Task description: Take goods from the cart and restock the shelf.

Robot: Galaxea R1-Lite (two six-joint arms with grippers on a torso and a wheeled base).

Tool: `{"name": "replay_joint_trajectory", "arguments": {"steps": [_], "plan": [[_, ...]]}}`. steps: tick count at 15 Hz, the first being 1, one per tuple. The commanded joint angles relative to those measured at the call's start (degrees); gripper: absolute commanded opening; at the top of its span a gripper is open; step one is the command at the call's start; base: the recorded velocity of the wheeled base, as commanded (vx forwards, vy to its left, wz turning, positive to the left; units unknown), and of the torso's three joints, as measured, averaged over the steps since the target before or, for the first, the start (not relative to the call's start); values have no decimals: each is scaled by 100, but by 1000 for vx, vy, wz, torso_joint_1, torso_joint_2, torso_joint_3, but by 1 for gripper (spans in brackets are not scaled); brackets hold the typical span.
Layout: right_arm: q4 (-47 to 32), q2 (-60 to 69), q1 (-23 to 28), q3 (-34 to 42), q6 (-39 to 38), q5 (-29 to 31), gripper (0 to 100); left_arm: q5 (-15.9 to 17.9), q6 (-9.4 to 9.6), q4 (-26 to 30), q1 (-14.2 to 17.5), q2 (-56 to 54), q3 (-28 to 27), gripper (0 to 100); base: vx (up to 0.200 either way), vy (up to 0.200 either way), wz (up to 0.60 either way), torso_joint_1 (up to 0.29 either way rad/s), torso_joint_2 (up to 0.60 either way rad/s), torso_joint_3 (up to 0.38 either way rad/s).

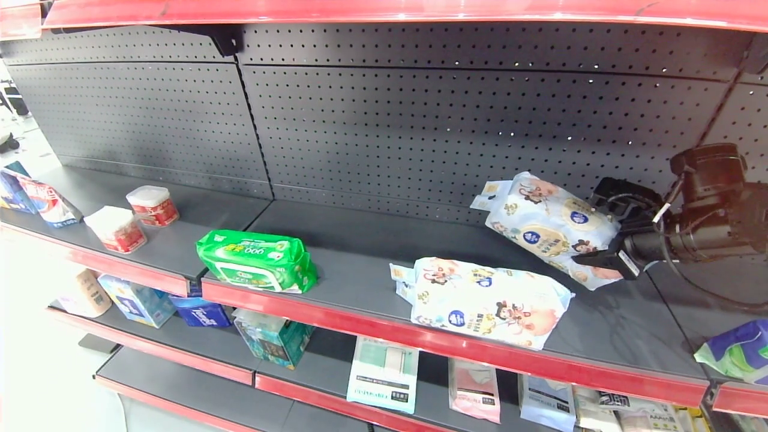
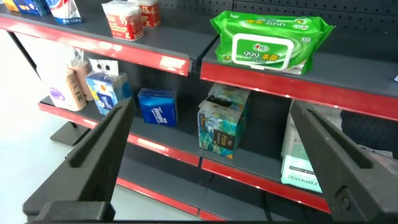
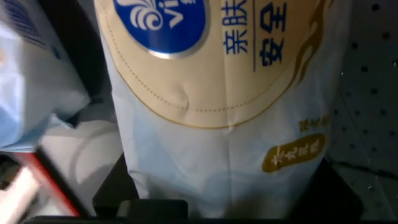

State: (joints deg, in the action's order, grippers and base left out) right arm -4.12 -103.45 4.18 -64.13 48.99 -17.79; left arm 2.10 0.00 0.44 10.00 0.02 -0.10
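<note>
A pale blue wipes pack (image 1: 549, 225) with cartoon print leans tilted over the right part of the dark shelf (image 1: 372, 240), close to the pegboard back. My right gripper (image 1: 609, 228) is shut on its right end; the right wrist view has the pack (image 3: 217, 112) right up against the camera. A second matching pack (image 1: 486, 300) lies flat at the shelf's front edge, just below and left of the held one. A green wipes pack (image 1: 258, 261) lies further left. My left gripper (image 2: 214, 180) hangs open and holds nothing, in front of the lower shelves, below the green pack (image 2: 270, 40).
Two small red-labelled tubs (image 1: 153, 205) (image 1: 116, 228) and boxes (image 1: 36, 198) stand on the left shelf section. A blue-green pack (image 1: 738, 351) sits at the far right. Tissue boxes (image 2: 221, 121) and packets (image 1: 384, 372) stand on the shelf just below. Bare shelf lies between the green pack and the flat pack.
</note>
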Motion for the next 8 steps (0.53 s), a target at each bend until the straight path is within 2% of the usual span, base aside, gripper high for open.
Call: {"name": "replay_joint_trajectory", "arguments": {"steps": [1, 4, 8], "plan": [[17, -369, 56, -143, 269, 47, 0, 1, 0, 0, 2, -2, 1, 100, 0, 0, 0, 0, 0, 0], [8, -483, -58, -398, 436, 21, 0, 1, 0, 0, 11, -2, 1, 100, 0, 0, 0, 0, 0, 0], [-10, -703, -462, -723, 427, 38, 0, 1, 0, 0, 2, -2, 1, 100, 0, 0, 0, 0, 0, 0]]}}
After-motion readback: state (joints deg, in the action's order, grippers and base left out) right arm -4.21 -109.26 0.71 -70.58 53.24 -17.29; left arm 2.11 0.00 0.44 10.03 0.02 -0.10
